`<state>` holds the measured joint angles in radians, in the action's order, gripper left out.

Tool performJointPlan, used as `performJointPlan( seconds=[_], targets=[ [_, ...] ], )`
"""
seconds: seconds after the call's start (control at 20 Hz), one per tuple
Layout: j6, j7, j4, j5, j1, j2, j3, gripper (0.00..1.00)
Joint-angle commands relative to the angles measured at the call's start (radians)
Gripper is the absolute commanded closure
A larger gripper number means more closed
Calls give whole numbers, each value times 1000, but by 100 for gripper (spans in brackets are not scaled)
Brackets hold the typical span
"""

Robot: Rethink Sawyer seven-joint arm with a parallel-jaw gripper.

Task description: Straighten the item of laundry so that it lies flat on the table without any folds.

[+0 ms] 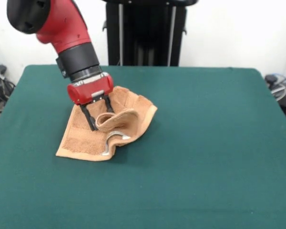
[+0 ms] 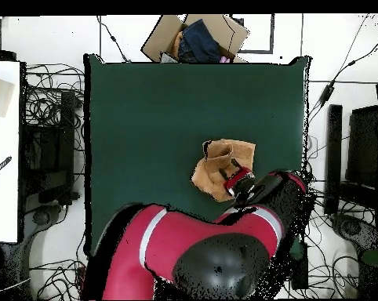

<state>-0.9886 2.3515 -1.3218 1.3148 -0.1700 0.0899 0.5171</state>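
The orange-tan towel (image 1: pixel 81 138) lies crumpled left of the middle of the green table (image 1: pixel 205 143). Its near right part is bunched into a raised fold, and a curled white label (image 1: pixel 115 138) shows at the near edge. My gripper (image 1: pixel 101 120) is down on the towel. Its two black fingers stand apart on either side of the raised fold; the right fingertip is hidden behind the cloth. In the overhead view the towel (image 2: pixel 216 161) lies near the table's (image 2: pixel 145 117) right side, with the gripper (image 2: pixel 233 179) at its lower right corner.
The black pedestal (image 1: pixel 145 33) stands behind the table's far edge. A cardboard box with dark cloth (image 2: pixel 196 38) sits past the table's top edge in the overhead view. Cables lie on the floor at both sides.
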Motion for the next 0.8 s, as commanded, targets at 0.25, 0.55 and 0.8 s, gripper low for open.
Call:
performJointPlan(
  seconds=[0.25,0.55,0.8],
  targets=[
    [-6,1103,146,388,184,-126,154,0],
    [-67,1157,187,421,213,-95,206,0],
    [-91,1198,195,464,239,-59,222,0]
  ],
)
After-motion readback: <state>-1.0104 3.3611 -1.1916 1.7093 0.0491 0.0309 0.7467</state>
